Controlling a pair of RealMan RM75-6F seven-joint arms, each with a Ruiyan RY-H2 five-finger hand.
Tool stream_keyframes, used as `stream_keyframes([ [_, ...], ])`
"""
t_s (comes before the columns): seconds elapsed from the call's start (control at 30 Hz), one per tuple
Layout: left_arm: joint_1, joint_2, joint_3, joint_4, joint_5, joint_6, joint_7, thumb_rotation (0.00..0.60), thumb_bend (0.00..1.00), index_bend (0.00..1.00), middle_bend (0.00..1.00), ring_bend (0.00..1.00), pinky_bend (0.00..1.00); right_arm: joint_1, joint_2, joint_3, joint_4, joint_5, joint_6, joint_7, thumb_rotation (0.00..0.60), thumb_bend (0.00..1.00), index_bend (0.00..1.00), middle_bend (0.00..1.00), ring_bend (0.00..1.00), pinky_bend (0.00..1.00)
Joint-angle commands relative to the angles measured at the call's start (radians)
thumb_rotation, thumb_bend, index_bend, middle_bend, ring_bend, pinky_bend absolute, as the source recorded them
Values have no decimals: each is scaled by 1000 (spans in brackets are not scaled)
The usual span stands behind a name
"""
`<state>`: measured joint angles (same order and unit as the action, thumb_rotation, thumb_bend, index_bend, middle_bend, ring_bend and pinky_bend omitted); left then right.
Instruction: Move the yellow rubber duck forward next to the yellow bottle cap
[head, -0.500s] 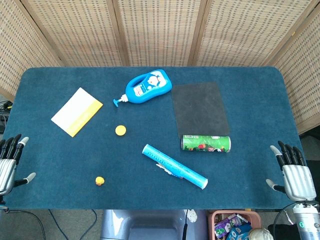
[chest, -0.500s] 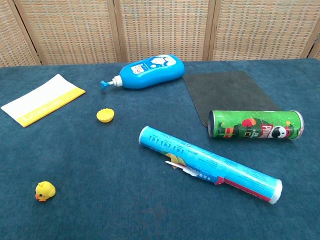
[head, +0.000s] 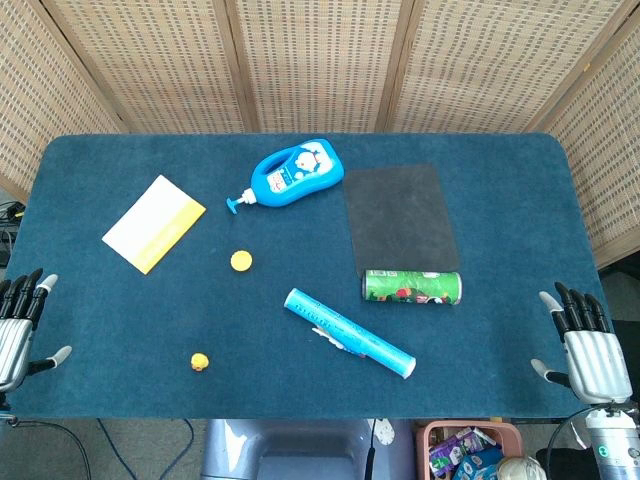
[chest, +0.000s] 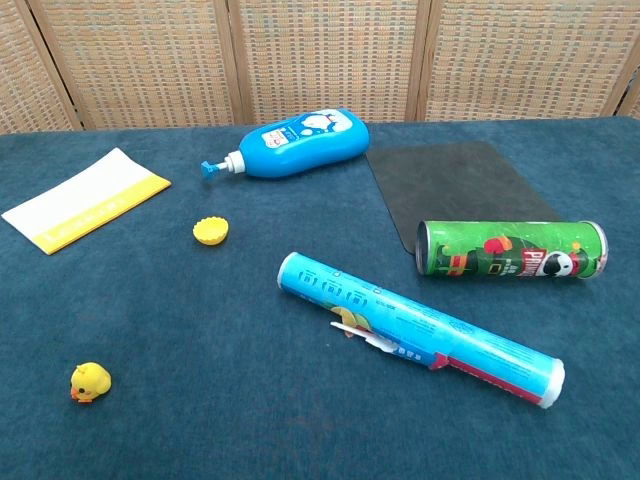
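A small yellow rubber duck (head: 200, 361) (chest: 89, 381) sits near the table's front edge on the left. The yellow bottle cap (head: 241, 261) (chest: 211, 231) lies further back, a little to the right of the duck. My left hand (head: 18, 325) hangs at the table's front left corner, fingers apart, holding nothing. My right hand (head: 585, 345) is at the front right corner, also spread and empty. Both hands are far from the duck and show only in the head view.
A blue lotion bottle (head: 293, 174) lies at the back centre, a white and yellow card (head: 152, 222) at the left. A dark mat (head: 399, 216), a green chips can (head: 411, 287) and a long blue tube (head: 349, 332) lie to the right of the cap.
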<state>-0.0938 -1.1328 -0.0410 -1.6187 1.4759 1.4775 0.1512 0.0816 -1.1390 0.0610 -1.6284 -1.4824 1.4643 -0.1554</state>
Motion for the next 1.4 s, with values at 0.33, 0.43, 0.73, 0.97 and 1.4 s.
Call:
stream_keyframes([
  [0.33,-17,-12,4,0,11,-23,11,600,92,9,0,0,0,2,0,3,2,18,-12,5,600,98,0,0,0,0],
  [0.43,-27,-16,16,-17,34,-40,15,600,102,89,0,0,0,-3,4,4,2,16,-2,16,600,98,0,0,0,0],
  [0.73,-107,-37,72,-112,131,-176,146,600,190,270,0,0,0,-5,7,1,4,12,-1,27,600,98,0,0,0,0],
  [0.97,-167,-125,77,-136,82,-311,296,600,229,314,0,0,0,-2,8,2,8,17,-11,41,600,98,0,0,0,0],
  [1.4,-230,-228,56,-121,-31,-404,428,600,259,376,0,0,0,-3,17,7,17,20,-11,85,600,97,0,0,0,0],
])
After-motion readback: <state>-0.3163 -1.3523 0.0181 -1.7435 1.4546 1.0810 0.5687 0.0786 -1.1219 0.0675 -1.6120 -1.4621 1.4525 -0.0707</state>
